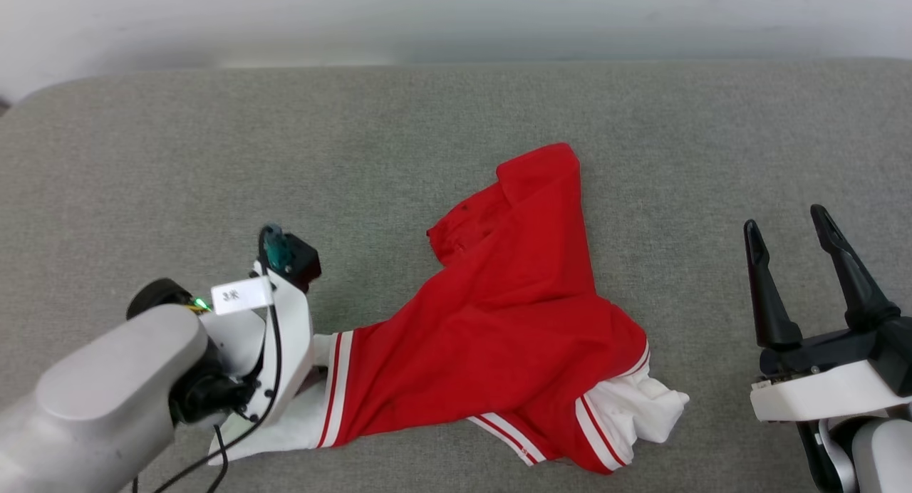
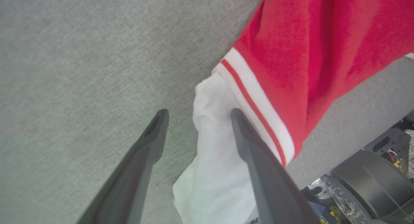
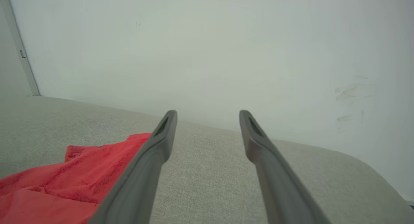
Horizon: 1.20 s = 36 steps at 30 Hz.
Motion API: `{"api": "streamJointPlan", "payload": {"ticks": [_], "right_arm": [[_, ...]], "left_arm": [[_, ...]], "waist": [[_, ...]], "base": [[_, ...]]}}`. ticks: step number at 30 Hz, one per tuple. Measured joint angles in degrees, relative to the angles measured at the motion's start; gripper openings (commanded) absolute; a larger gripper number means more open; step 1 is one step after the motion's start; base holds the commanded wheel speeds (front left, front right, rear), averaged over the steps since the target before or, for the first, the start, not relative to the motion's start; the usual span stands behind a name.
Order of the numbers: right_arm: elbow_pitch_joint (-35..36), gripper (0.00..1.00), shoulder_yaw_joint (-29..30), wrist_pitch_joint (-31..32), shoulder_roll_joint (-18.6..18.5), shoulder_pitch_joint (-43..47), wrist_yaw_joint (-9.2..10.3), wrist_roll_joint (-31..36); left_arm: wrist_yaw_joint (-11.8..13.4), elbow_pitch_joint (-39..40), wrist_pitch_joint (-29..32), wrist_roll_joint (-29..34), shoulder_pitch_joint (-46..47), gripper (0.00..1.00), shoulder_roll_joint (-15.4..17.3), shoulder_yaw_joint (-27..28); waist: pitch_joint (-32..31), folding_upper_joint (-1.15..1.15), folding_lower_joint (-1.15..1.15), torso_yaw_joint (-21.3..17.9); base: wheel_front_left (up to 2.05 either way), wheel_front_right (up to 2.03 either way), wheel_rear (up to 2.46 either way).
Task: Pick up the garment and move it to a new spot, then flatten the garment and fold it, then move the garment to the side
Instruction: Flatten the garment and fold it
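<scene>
**Garment (image 1: 499,322) crumpled on grey seat, both claws released**

Garment: red short-sleeved jersey shirt w/ white sleeves & red-and-white striped trim. Head view: it lies rumpled on the grey woven fabric surface (image 1: 214,158), roughly centre, towards the near edge. The red body runs up to a folded peak at the far end. One white sleeve is spread at the lower left, and the other is bunched at the lower right.

L gripper (image 2: 198,115), two long dark fingers: released, fingers well apart. L wrist view: the tips straddle the edge of the lower-left white sleeve (image 2: 213,159). One finger (image 2: 249,143) lies over the white cloth just beside the striped trim; the other (image 2: 152,136) lies over bare grey fabric. Contact w/ the cloth cannot be told. Head view: the pale L forearm (image 1: 107,379) & white wrist housing cover the fingers and sit against that sleeve.

R gripper (image 1: 785,219), same type: released, nothing between its fingers. Head view: at the lower right, fingers pointing up, well apart from the garment. R wrist view: R gripper (image 3: 208,114) w/ spread fingers pointing over the grey surface towards a pale wall (image 3: 226,39); red cloth (image 3: 64,185) beside the left finger at lower left
</scene>
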State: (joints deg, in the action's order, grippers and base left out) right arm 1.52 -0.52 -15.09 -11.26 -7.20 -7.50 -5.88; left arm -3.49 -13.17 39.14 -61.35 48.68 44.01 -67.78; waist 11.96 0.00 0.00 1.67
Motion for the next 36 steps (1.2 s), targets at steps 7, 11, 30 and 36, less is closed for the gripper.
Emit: {"api": "streamJointPlan", "payload": {"ticks": [7,11,30,36], "right_arm": [[0.0,1.00,-0.4,0.0,0.1,-1.1,-0.01,0.5],[-0.1,1.00,-0.1,0.0,0.2,-1.1,0.00,0.8],[-0.3,1.00,-1.8,0.0,-0.6,-2.5,0.00,1.3],[-1.2,1.00,-1.2,0.0,-0.5,-2.3,0.00,1.4]], "left_arm": [[-2.1,-5.6,0.1,1.2,-1.1,0.07,-2.5,-2.0],[-3.1,-6.8,-2.7,2.7,-0.1,0.00,-3.1,-2.1],[-1.3,-20.9,-18.7,8.2,5.7,0.00,-5.9,2.5],[-2.6,-26.7,-22.8,8.9,5.4,1.00,-8.7,1.6]], "waist": [[2.1,0.00,0.00,-1.2],[1.9,0.00,0.00,-1.1],[3.9,0.00,0.00,-3.8],[3.7,0.00,0.00,-4.3]], "base": [[0.00,0.00,0.00],[0.00,0.00,0.00],[0.00,0.00,0.00],[0.00,0.00,0.00]]}}
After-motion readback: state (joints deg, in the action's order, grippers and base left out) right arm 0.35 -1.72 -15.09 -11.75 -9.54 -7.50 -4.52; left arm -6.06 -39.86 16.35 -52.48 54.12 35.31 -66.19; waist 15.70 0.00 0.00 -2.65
